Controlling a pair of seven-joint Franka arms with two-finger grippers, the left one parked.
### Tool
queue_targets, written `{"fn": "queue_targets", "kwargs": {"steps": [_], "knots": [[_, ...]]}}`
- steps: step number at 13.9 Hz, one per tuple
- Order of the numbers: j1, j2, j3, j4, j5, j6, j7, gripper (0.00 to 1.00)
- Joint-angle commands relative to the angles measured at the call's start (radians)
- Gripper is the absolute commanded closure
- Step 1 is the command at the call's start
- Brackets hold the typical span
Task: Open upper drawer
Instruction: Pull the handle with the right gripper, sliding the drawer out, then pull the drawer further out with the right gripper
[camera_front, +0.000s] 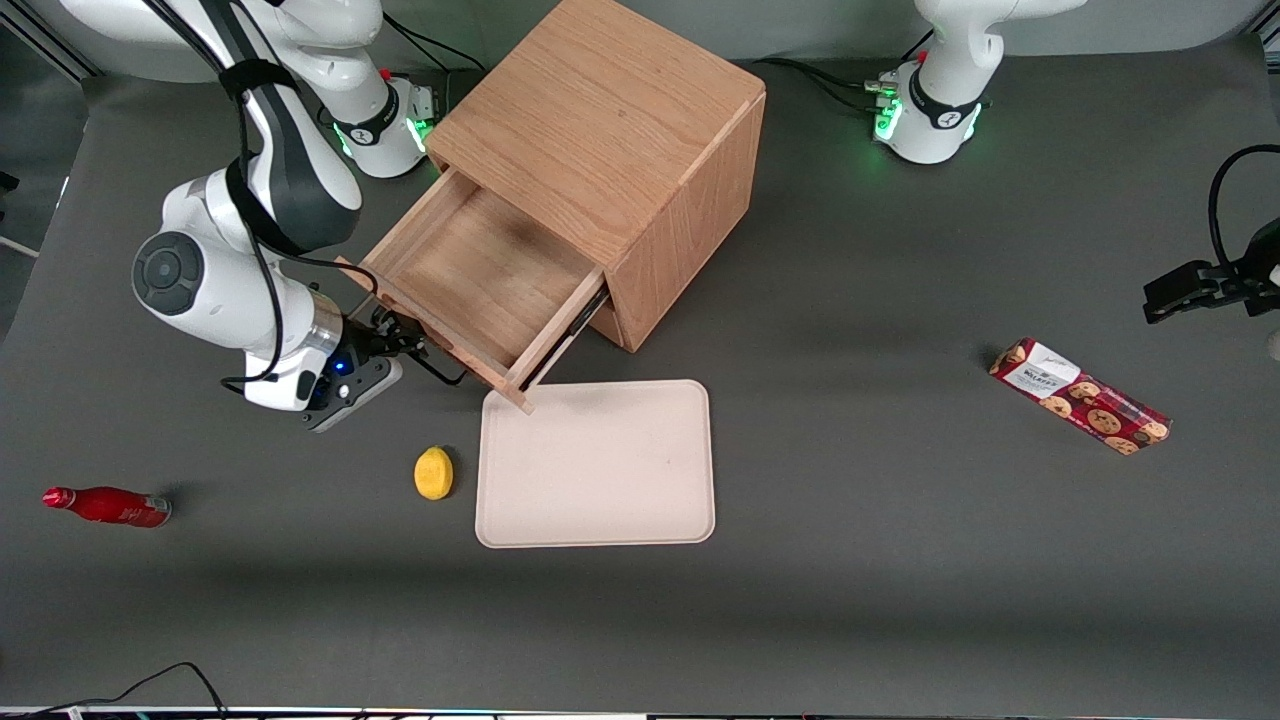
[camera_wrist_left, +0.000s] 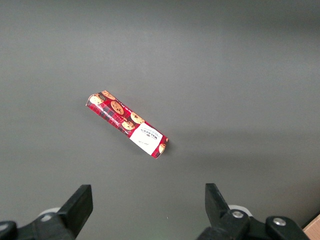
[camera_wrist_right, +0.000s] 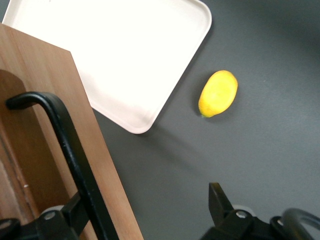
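The upper drawer (camera_front: 480, 275) of the light-oak cabinet (camera_front: 600, 110) stands pulled far out, its plain wood inside bare. Its front panel (camera_wrist_right: 50, 95) and thin black bar handle (camera_wrist_right: 70, 145) show close in the right wrist view. My gripper (camera_front: 402, 343) is at the drawer's front, by the handle (camera_front: 440, 372). In the wrist view the gripper (camera_wrist_right: 147, 205) is open: one finger (camera_wrist_right: 75, 210) lies against the handle bar, the other finger (camera_wrist_right: 217, 200) stands well apart over the grey table. The lower drawer is hidden under the open one.
A beige tray (camera_front: 597, 462) lies just in front of the open drawer, also in the wrist view (camera_wrist_right: 125, 50). A lemon (camera_front: 433, 472) (camera_wrist_right: 218, 93) lies beside it. A red bottle (camera_front: 107, 505) lies toward the working arm's end, a cookie box (camera_front: 1080, 396) (camera_wrist_left: 127, 123) toward the parked arm's.
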Motion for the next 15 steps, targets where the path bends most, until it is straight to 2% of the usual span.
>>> {"fn": "queue_targets", "kwargs": {"steps": [1, 15], "knots": [[-0.005, 0.025, -0.003, 0.039, -0.017, -0.003, -0.016, 0.0], [-0.009, 0.059, -0.031, 0.082, -0.04, -0.003, -0.053, 0.0]]}}
